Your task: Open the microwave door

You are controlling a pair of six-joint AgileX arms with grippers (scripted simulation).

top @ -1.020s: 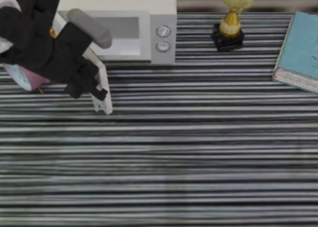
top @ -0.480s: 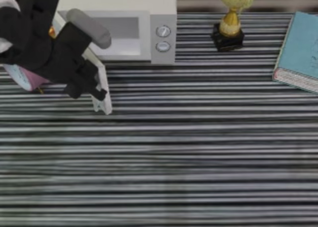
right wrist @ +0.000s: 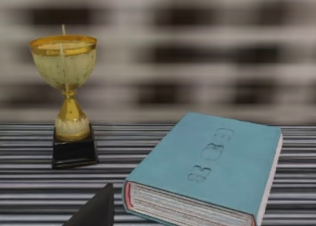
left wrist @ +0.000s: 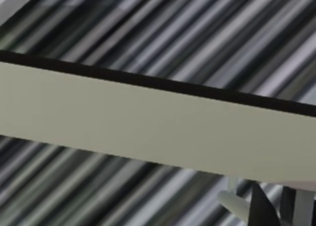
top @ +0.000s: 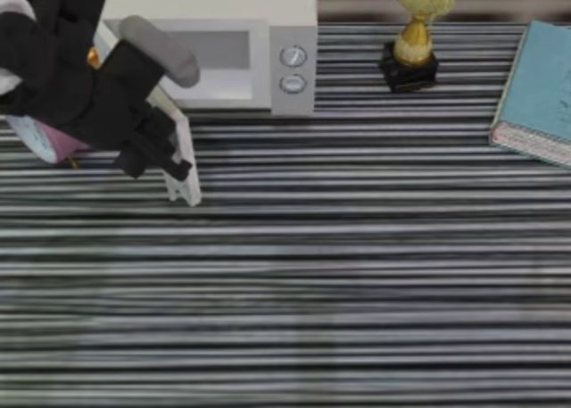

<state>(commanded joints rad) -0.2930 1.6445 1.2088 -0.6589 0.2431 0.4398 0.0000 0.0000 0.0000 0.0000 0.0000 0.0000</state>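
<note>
The light-grey microwave [top: 214, 2] stands at the back left, its two silver knobs [top: 293, 69] facing the front. The microwave door [top: 188, 187] is swung out toward the table's front, seen edge-on, so the cavity [top: 219, 64] shows. My left gripper [top: 171, 164] is at the door's free end, shut on the slim handle. In the left wrist view the door's edge [left wrist: 148, 122] fills the middle, and the handle [left wrist: 236, 205] lies against a dark finger [left wrist: 260, 211]. My right gripper appears only as one dark fingertip [right wrist: 98, 211] in the right wrist view, near the book.
A gold trophy [top: 412, 33] on a black base stands right of the microwave. A teal book [top: 540, 91] lies at the right edge. A pink round object [top: 49, 142] peeks out under my left arm. The tablecloth is striped.
</note>
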